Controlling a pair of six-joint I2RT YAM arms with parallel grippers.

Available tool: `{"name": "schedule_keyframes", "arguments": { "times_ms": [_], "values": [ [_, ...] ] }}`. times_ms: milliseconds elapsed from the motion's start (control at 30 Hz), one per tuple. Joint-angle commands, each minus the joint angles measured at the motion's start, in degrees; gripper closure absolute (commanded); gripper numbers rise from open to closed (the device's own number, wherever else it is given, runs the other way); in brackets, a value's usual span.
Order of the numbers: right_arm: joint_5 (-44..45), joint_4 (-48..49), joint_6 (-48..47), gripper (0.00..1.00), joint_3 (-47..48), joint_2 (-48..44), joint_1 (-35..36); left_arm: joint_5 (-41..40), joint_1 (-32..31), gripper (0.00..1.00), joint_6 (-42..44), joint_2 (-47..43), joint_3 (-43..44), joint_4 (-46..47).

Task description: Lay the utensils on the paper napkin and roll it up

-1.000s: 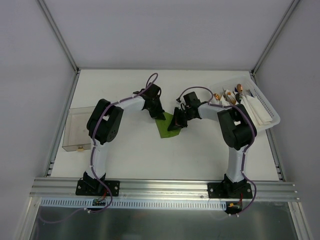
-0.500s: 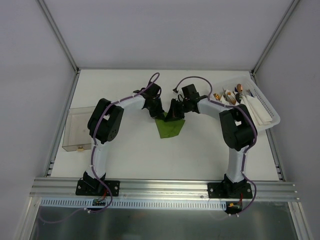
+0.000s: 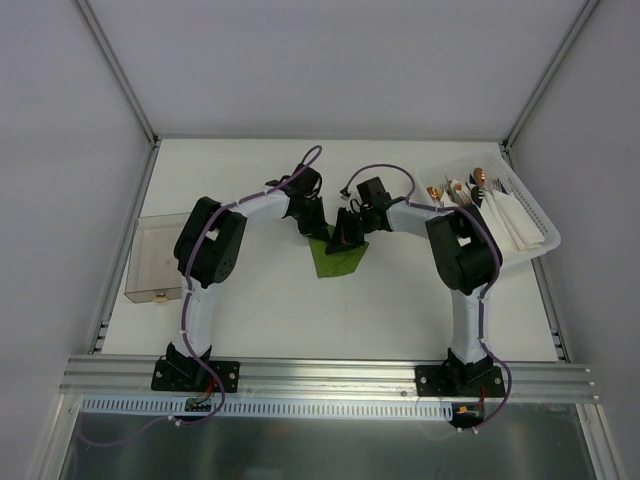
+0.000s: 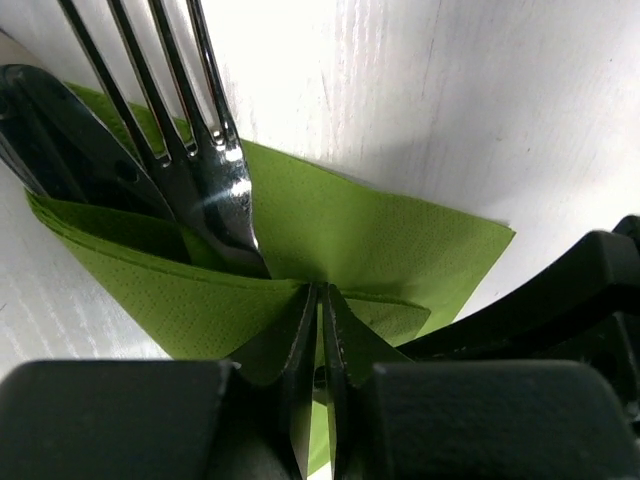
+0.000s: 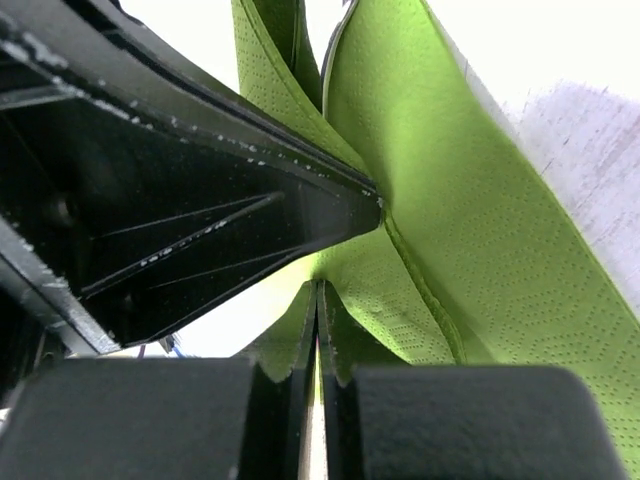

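Paper napkin (image 4: 400, 240) is pinched by my left gripper (image 4: 320, 340) and right gripper (image 5: 318, 340) alike; the utensils (image 4: 195, 160) lie lengthwise away from the left one, inside the fold.

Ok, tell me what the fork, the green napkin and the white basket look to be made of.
Fork: polished metal, likely steel, with mirror-bright glints along its tines.
Paper napkin: thin matte green paper, with fine embossed dots and soft folds.
Basket: probably white plastic, with a slotted wall; it is too small in the top view to be sure.
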Motion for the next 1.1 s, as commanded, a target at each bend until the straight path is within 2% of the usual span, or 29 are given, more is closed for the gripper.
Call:
{"name": "schedule_keyframes", "arguments": {
  "times_ms": [0,133,333,667,967,1067],
  "values": [
    [5.4,-3.0,-0.7,1.0,-1.4,0.7,0.9,-0.1,0.5,0.92,2.3,-5.1,-2.9,-1.4],
    [5.4,-5.5,0.1,1.0,-2.0,0.6,1.1,0.0,0.5,0.91,3.0,-11.5,-3.9,-0.6],
    [5.6,-6.6,1.8,1.0,-2.0,0.9,1.3,3.1,0.2,0.9,1.8,-12.7,-5.3,-0.6],
    [5.2,-8.2,2.8,1.0,-2.1,0.6,1.3,2.1,-0.9,0.9,-0.8,-6.9,-3.8,-0.3],
    [4.8,-8.1,2.4,1.0,-2.1,-0.1,1.2,-1.0,-0.9,1.0,-1.9,-1.8,-3.3,-3.5],
    [4.2,-8.0,1.8,1.0,-1.8,-1.2,1.4,-1.7,-0.9,1.0,-1.8,-0.6,-3.2,-4.7]
  ]
}}
